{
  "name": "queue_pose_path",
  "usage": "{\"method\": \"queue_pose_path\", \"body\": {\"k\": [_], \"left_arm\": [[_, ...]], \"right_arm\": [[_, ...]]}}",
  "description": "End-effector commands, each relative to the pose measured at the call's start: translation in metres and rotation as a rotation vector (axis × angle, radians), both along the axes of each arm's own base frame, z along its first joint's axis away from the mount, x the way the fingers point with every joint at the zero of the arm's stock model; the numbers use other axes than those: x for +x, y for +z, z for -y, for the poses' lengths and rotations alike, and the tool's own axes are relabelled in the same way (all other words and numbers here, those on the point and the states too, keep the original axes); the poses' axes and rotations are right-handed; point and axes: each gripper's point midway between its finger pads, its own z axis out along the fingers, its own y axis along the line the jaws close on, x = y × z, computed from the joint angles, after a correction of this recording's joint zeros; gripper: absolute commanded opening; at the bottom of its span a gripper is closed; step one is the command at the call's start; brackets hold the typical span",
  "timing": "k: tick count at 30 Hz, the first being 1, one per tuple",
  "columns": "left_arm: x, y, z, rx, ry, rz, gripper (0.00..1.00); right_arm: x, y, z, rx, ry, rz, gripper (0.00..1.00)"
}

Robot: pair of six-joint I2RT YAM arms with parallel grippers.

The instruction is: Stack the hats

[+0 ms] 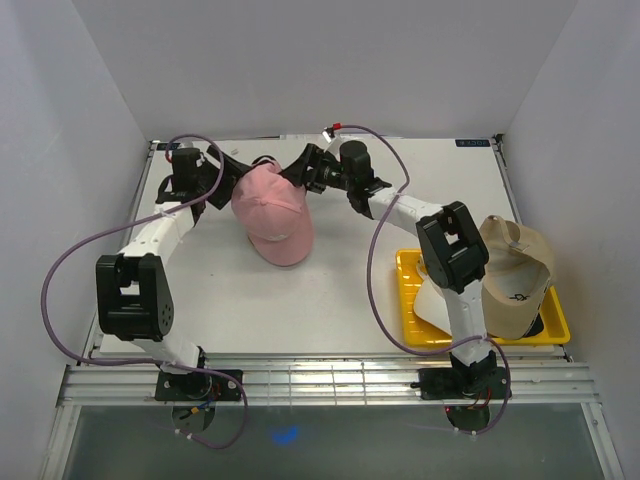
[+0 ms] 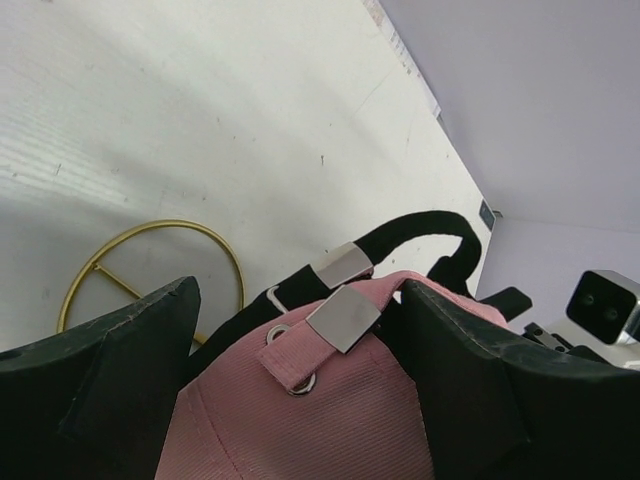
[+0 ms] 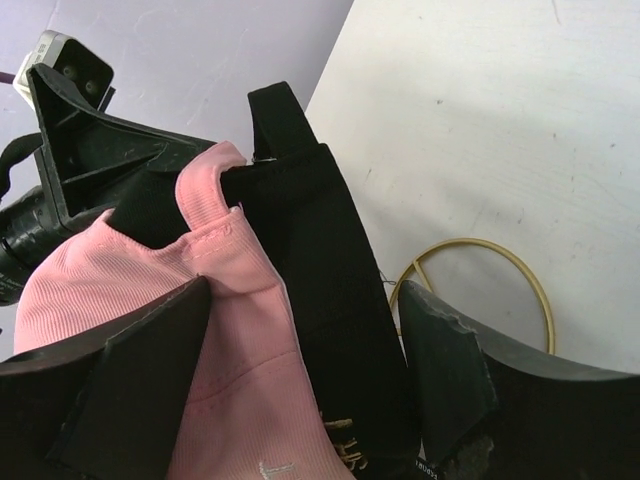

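A pink hat [image 1: 275, 215] sits on top of a black hat [image 3: 330, 250] on a gold wire stand [image 2: 150, 228] at the back middle of the table. My left gripper [image 1: 222, 178] is at the pink hat's back left. It is open, and its fingers straddle the pink strap and metal buckle [image 2: 345, 318]. My right gripper [image 1: 300, 172] is at the back right, open, with the pink [image 3: 240, 350] and black fabric between its fingers. A tan hat [image 1: 520, 265] lies over a white hat [image 1: 430, 300] at the right.
The tan and white hats rest in a yellow tray [image 1: 480, 335] near the front right, beside the right arm's elbow. White walls close in the table at the back and both sides. The gold stand's ring [image 3: 510, 255] shows under the stacked hats.
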Motion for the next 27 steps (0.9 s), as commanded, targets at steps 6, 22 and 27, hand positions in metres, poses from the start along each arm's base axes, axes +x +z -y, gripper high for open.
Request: {"method": "queue_pose_path", "body": {"k": [6,22,27], "left_arm": [[-0.041,0.004,0.008,0.079,-0.064,-0.098,0.98],[-0.031,0.071,-0.006,0.121,-0.084,-0.003,0.98],[-0.024,0.066,-0.008,0.120,-0.116,-0.022,0.98]], "right_arm": [[-0.042,-0.024,-0.007,-0.157,0.041,-0.054,0.81],[-0.031,0.015,-0.001,-0.214,-0.014,-0.052,0.91],[-0.030,0.016,0.003,-0.236,-0.033,-0.064,0.92]]}}
